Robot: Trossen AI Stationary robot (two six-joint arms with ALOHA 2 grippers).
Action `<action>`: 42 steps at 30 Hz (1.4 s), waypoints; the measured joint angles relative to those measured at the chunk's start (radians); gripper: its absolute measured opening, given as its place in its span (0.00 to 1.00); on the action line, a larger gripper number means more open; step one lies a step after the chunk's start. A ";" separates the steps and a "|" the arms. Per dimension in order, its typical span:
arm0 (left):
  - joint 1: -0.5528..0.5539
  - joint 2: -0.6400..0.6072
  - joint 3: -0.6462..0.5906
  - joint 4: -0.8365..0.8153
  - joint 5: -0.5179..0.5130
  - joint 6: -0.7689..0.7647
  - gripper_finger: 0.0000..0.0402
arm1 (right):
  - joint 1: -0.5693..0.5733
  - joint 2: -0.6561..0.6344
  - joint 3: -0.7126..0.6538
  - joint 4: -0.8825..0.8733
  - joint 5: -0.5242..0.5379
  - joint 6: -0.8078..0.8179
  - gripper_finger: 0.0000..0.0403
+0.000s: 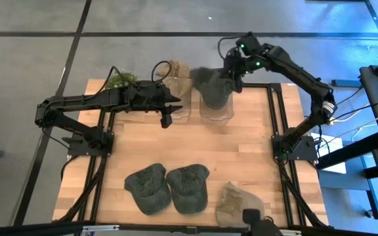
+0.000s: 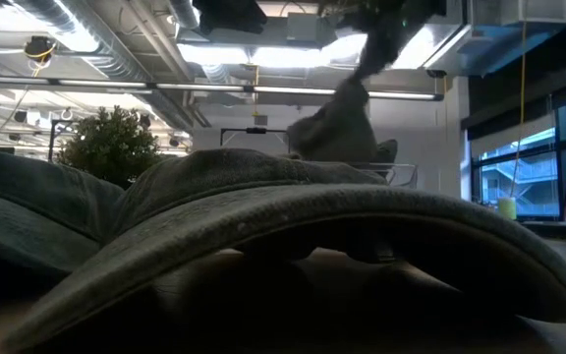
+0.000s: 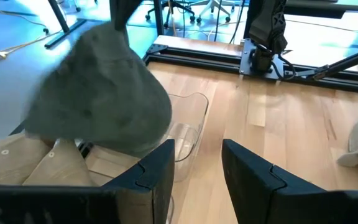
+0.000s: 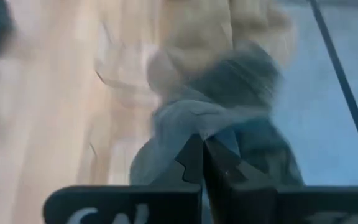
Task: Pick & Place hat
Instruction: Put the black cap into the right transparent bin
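A dark grey hat [image 1: 212,86] hangs at the table's far side over a clear bin [image 1: 216,111], with my right gripper [image 1: 232,71] shut on it from above. In the low view the same hat [image 2: 337,123] dangles behind the near hats. A second clear bin [image 1: 179,98] to the left holds beige hats [image 3: 48,165]. My left gripper [image 3: 197,177] stands open beside that bin with nothing between its fingers. Two dark hats [image 1: 148,189] [image 1: 189,187] and a beige hat [image 1: 236,203] lie on the table near the front edge. My right gripper pinches a bunched part of the grey hat's cloth [image 4: 185,140] between its two shut fingers, slanting down from above. The hat hangs slack below the fingers over the clear bin. Whether its lower end touches the bin, I cannot tell.
A green plant [image 1: 120,80] stands at the far left corner of the table. The wooden middle of the table [image 1: 195,144] lies bare between the bins and the near hats. In the low view a dark hat's brim [image 2: 293,236] fills the foreground.
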 joint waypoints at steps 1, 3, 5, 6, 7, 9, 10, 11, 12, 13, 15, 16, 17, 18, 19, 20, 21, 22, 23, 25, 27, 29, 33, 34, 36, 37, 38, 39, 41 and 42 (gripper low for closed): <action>0.000 0.000 0.000 0.000 0.000 0.000 0.32 | -0.006 0.000 -0.021 0.000 0.019 -0.002 0.01; 0.000 0.000 0.000 -0.003 0.000 0.000 0.32 | -0.014 -0.002 -0.058 0.006 0.053 -0.002 0.01; 0.000 0.000 0.000 -0.004 0.000 0.000 0.32 | -0.020 -0.002 -0.086 0.005 0.064 -0.002 0.01; 0.000 0.000 0.000 -0.004 0.000 0.000 0.32 | -0.022 -0.002 -0.095 0.000 0.065 -0.002 0.01; 0.000 0.000 0.000 -0.004 0.000 0.000 0.32 | -0.022 -0.002 -0.103 0.000 0.065 -0.001 0.01; 0.000 0.000 0.000 -0.004 0.000 0.000 0.32 | -0.022 -0.003 -0.122 0.001 0.067 0.008 0.01; 0.000 0.000 0.000 -0.004 0.000 0.000 0.32 | -0.022 -0.003 -0.133 -0.002 0.080 0.009 0.01; 0.000 0.000 0.000 -0.004 0.000 0.000 0.32 | -0.021 -0.003 -0.143 -0.003 0.100 0.009 0.01; 0.000 0.000 0.000 -0.004 0.000 0.000 0.32 | -0.021 -0.003 -0.154 -0.003 0.129 0.009 0.01; 0.000 0.000 0.000 -0.004 0.000 0.000 0.32 | -0.022 -0.003 -0.165 -0.004 0.162 0.008 0.01; 0.000 0.000 0.000 -0.004 -0.001 0.001 0.32 | -0.022 -0.003 -0.190 0.000 0.246 0.003 0.01; 0.000 0.000 0.000 -0.004 -0.001 0.003 0.32 | -0.022 -0.003 -0.203 0.006 0.289 0.001 0.01; 0.000 0.000 0.000 -0.004 -0.001 0.008 0.32 | -0.022 -0.003 -0.215 0.014 0.326 0.001 0.01; 0.000 0.000 0.000 -0.005 -0.001 0.012 0.32 | -0.022 -0.003 -0.225 0.019 0.354 0.001 0.01; 0.000 0.000 0.000 -0.004 -0.002 0.016 0.32 | -0.022 -0.003 -0.236 0.025 0.373 0.008 0.02; 0.000 0.000 0.000 -0.004 -0.002 0.018 0.32 | -0.022 -0.003 -0.242 0.029 0.381 0.012 0.03; 0.000 0.000 0.000 -0.004 -0.004 0.019 0.32 | -0.022 -0.003 -0.246 0.030 0.384 0.013 0.04; 0.000 0.000 0.000 -0.004 -0.009 0.019 0.32 | -0.022 -0.003 -0.250 0.032 0.384 0.012 0.05; 0.000 0.000 0.000 -0.004 -0.019 0.019 0.32 | -0.022 -0.003 -0.252 0.036 0.386 0.013 0.06; 0.000 0.000 0.000 -0.004 -0.038 0.019 0.32 | -0.021 -0.003 -0.252 0.051 0.402 0.039 0.08; 0.001 0.000 0.000 -0.004 -0.046 0.019 0.32 | -0.021 -0.003 -0.246 0.055 0.426 0.041 0.11; 0.000 0.000 0.000 -0.004 -0.048 0.019 0.32 | -0.022 -0.003 -0.236 0.054 0.429 0.039 0.15; 0.000 0.000 0.000 -0.005 -0.048 0.019 0.32 | -0.021 -0.004 -0.213 0.052 0.429 0.038 0.27; 0.000 0.000 0.000 -0.005 -0.048 0.019 0.32 | -0.022 -0.004 -0.207 0.052 0.430 0.040 0.30; 0.000 0.000 0.000 -0.005 -0.048 0.018 0.32 | -0.022 -0.004 -0.194 0.054 0.430 0.047 0.36; 0.000 0.000 0.000 -0.007 -0.048 0.018 0.32 | -0.022 -0.004 -0.185 0.052 0.430 0.051 0.38; 0.000 0.000 0.000 -0.010 -0.048 0.018 0.32 | -0.022 -0.004 -0.176 0.048 0.430 0.051 0.40; 0.000 0.000 0.000 -0.013 -0.048 0.018 0.32 | -0.022 -0.005 -0.167 0.044 0.430 0.052 0.42; 0.000 0.000 -0.001 -0.020 -0.048 0.018 0.32 | -0.022 -0.005 -0.151 0.041 0.432 0.056 0.44; 0.000 0.000 -0.001 -0.025 -0.048 0.018 0.32 | -0.022 -0.005 -0.145 0.041 0.435 0.065 0.45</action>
